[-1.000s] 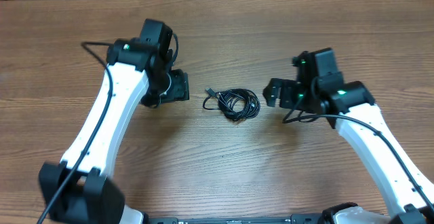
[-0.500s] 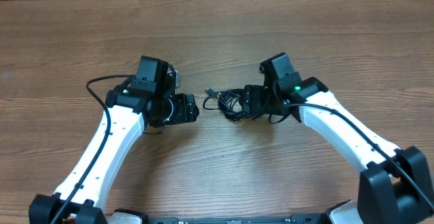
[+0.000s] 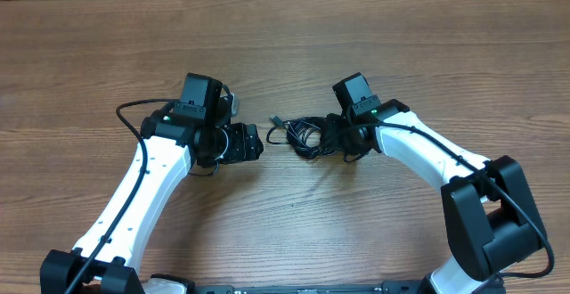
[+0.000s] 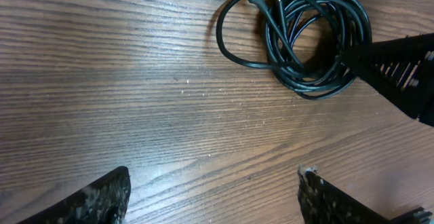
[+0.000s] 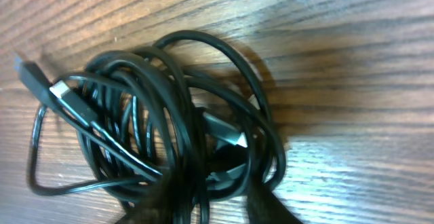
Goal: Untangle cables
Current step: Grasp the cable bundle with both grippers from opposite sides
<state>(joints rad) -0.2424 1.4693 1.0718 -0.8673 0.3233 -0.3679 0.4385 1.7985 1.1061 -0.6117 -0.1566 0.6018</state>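
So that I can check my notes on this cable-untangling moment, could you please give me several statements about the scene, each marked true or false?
1. The cables lie bundled in one small coil on the wooden table. True.
2. The left gripper is clamped on the coil. False: its jaws stand open and empty, apart from the coil.
3. The right gripper is at the coil's right edge. True.
4. The cables are separated and laid out straight. False: they are looped together in one bundle.
5. A plug end sticks out of the coil on the left arm's side. True.
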